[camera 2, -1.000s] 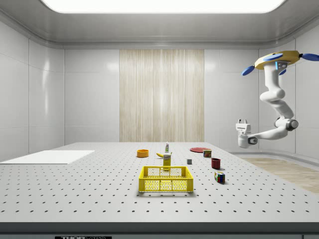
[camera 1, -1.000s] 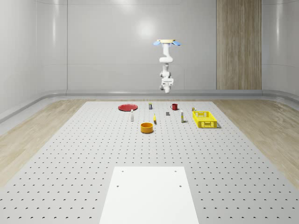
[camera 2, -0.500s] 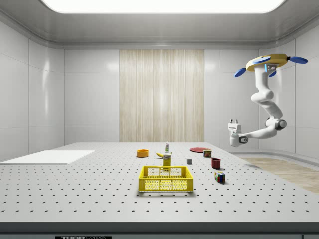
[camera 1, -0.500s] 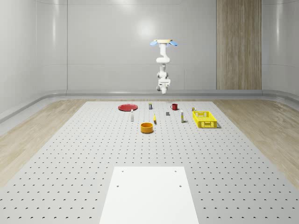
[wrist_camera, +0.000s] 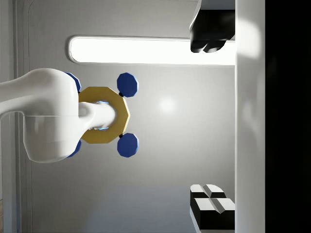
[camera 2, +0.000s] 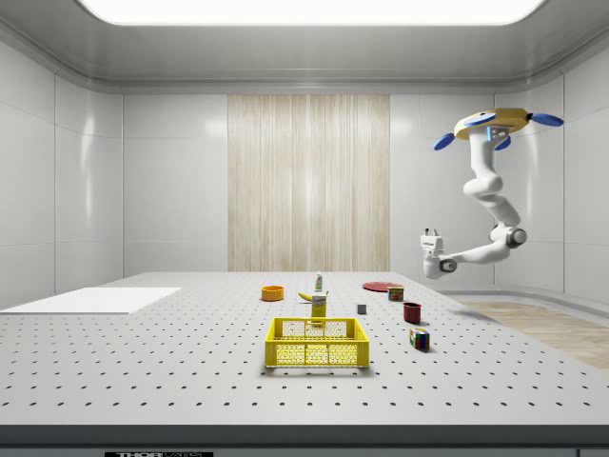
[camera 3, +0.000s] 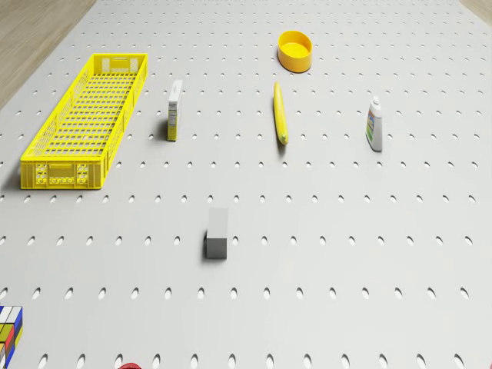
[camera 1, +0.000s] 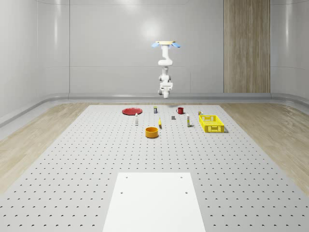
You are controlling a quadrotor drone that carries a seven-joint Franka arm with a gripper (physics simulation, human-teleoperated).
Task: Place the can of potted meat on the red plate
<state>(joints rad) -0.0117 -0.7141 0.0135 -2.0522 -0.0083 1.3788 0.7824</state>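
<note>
Well, the wide grey table lay dotted with holes, and the drone hovered high above its edge at the side view's right, the arm folded down beneath it. Out on the table sat the yellow crate, then the red plate, and the can of potted meat stood upright near that plate, apart from it, between the plate and the red mug. Up in the air the gripper pointed upward with nothing in it, fingers spread wide.
</note>
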